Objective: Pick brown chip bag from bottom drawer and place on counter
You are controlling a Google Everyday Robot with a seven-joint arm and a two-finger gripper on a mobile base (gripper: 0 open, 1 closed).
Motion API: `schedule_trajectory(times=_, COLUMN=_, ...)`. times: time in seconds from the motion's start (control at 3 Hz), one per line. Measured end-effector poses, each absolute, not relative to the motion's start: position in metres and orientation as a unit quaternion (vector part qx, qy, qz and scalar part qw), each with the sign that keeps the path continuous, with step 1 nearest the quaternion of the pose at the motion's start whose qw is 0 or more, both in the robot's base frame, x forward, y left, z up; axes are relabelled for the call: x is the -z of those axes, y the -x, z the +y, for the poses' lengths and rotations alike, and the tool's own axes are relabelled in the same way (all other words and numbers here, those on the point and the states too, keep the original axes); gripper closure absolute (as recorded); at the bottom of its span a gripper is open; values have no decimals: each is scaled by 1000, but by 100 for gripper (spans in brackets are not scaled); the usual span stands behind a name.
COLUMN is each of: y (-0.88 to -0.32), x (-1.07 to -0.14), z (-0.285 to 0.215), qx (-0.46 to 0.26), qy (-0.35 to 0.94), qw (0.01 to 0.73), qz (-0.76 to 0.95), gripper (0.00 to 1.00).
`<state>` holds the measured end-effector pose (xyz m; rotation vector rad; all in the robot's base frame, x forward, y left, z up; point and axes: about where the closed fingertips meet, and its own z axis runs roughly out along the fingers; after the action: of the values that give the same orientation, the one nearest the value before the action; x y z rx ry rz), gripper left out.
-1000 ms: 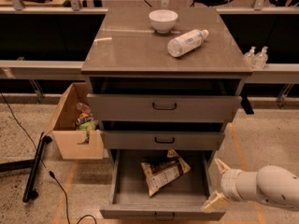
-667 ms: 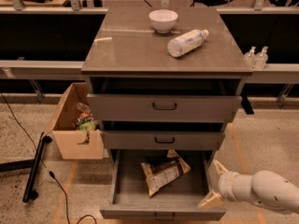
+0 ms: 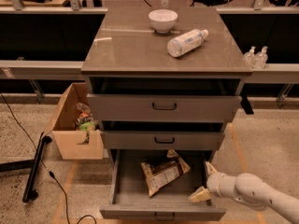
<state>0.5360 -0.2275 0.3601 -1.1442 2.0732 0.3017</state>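
Over the last second I've seen the gripper (image 3: 204,182) creep left from just outside the right wall of the bottom drawer (image 3: 131,190) to over its right edge, a little nearer the brown chip bag (image 3: 163,174).

Glossy grey-brown on the flat rectangular counter slab (image 3: 131,45); the same grey-brown on the wide metal bottom drawer (image 3: 126,212), black on its small handle (image 3: 161,215). Cream-tan with dark brown band and print on the crinkled foil chip bag (image 3: 163,174). Cream-white on the two-finger gripper (image 3: 205,182), at the drawer's right front corner. White on the round bowl (image 3: 163,18).
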Motion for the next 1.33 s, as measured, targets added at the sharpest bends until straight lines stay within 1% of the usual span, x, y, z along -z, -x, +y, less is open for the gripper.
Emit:
schedule_trajectory(times=0.33, y=-560, x=-316, z=-220, qx=-128, qy=431, qw=366, qz=815, gripper=0)
schedule_trajectory(times=0.67, y=-560, x=-316, z=-220, qx=-128, qy=431, qw=366, qz=815, gripper=0)
schedule_trajectory(times=1.33, y=-589, x=-287, z=-201, qx=-129, qy=488, qw=397, qz=766, gripper=0)
